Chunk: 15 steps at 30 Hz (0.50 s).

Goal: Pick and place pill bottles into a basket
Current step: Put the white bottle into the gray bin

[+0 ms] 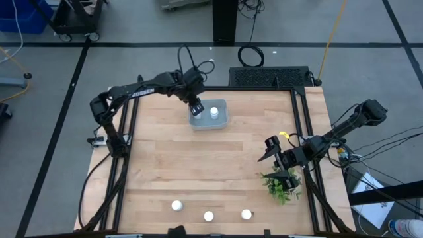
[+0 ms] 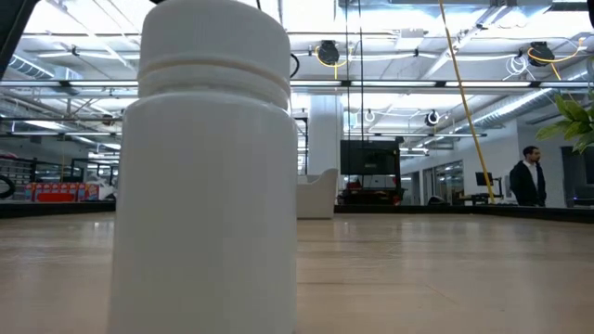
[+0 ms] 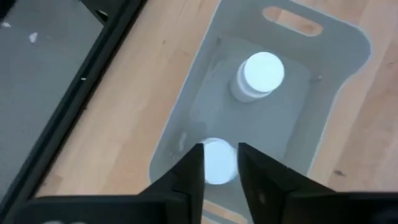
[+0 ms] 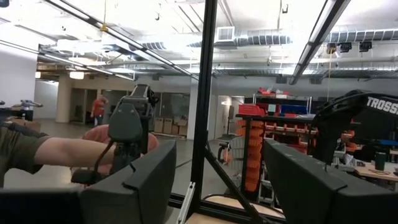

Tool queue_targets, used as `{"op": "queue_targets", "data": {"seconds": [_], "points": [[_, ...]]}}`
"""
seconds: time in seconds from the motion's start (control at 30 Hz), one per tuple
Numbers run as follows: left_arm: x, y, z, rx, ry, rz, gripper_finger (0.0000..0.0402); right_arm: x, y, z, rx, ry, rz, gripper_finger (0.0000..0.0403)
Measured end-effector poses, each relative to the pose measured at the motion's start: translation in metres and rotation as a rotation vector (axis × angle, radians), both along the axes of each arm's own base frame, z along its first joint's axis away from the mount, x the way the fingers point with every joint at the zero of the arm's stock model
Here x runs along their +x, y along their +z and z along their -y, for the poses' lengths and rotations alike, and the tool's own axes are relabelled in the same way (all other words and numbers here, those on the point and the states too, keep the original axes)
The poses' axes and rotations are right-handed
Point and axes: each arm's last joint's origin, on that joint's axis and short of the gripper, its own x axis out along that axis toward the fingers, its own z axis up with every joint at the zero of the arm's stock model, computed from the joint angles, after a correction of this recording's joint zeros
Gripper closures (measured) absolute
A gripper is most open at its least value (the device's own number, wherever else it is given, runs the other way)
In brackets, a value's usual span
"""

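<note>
The pale grey-blue basket point(image 1: 223, 122) stands at the table's far middle. One white pill bottle point(image 1: 213, 112) stands upright in it and also shows in the left wrist view point(image 3: 258, 74). My left gripper point(image 1: 196, 108) hangs over the basket's left part, nearly shut above a second pill bottle point(image 3: 217, 163) inside the basket point(image 3: 298, 124). Three more pill bottles stand near the near edge point(image 1: 176, 205), point(image 1: 208, 215), point(image 1: 246, 214); one fills the low view point(image 2: 209, 176). My right gripper point(image 1: 277, 162) is open and empty at the right, beside the green plant. My left gripper holds nothing between its two fingers point(image 3: 191, 171), coming from above and pointing down into the basket. The bottle stands upright below the fingers.
A small green plant point(image 1: 282, 185) stands at the right, close to my right gripper. Black frame rails point(image 1: 307, 152) run along the table's sides. A person's arm point(image 4: 50, 152) shows beyond the table in the right wrist view, and a person point(image 2: 529, 176) stands far off in the room.
</note>
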Motion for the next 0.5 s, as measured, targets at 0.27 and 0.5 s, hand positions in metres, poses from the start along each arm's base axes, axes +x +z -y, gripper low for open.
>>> {"op": "queue_targets", "data": {"seconds": [0.27, 0.5], "points": [[-0.0052, 0.0103, -0.0017, 0.031, 0.015, 0.029, 0.0337, 0.0000, -0.0001, 0.0000, 0.000, 0.000, -0.001, 0.0165], [-0.0062, 0.0092, -0.0009, 0.025, 0.014, 0.013, 0.0326, 0.0001, -0.0003, -0.0001, -0.001, 0.000, -0.003, 0.0165]]}}
